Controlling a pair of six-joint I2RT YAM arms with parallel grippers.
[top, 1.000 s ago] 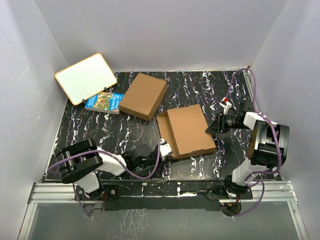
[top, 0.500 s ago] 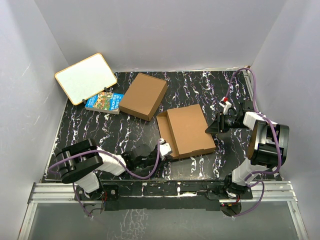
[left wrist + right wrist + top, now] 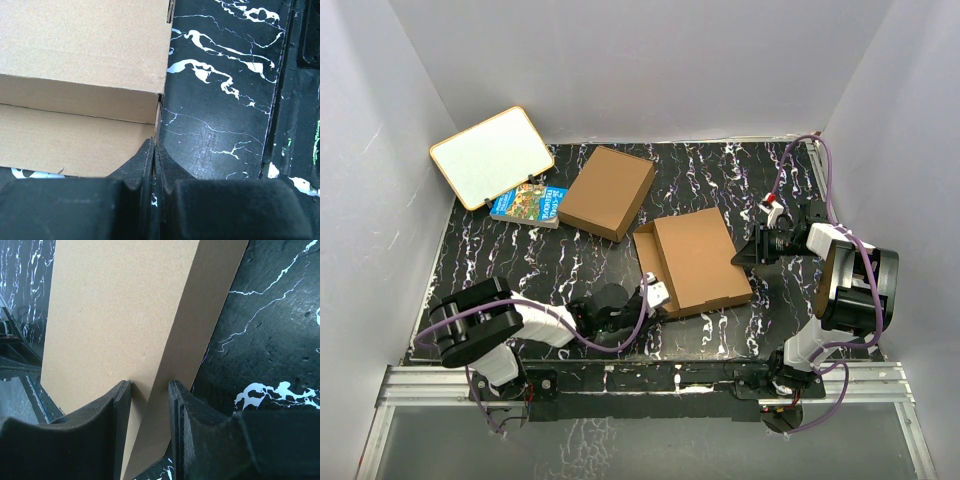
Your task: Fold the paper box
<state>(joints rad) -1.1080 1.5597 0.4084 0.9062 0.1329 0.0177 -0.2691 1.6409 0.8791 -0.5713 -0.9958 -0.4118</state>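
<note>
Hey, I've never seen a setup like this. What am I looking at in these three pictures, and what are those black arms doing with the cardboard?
These are two robot arms bolted at the near edge of a black marbled table. The wide picture comes from a camera above and behind them. The two close-ups come from a camera on each wrist. The left gripper, fingers pressed together, is at the near left corner of the paper box; whether it pinches cardboard is unclear. The right gripper clamps the box's right edge between its fingers. Further back lie a second brown box, a book and a white board.
</note>
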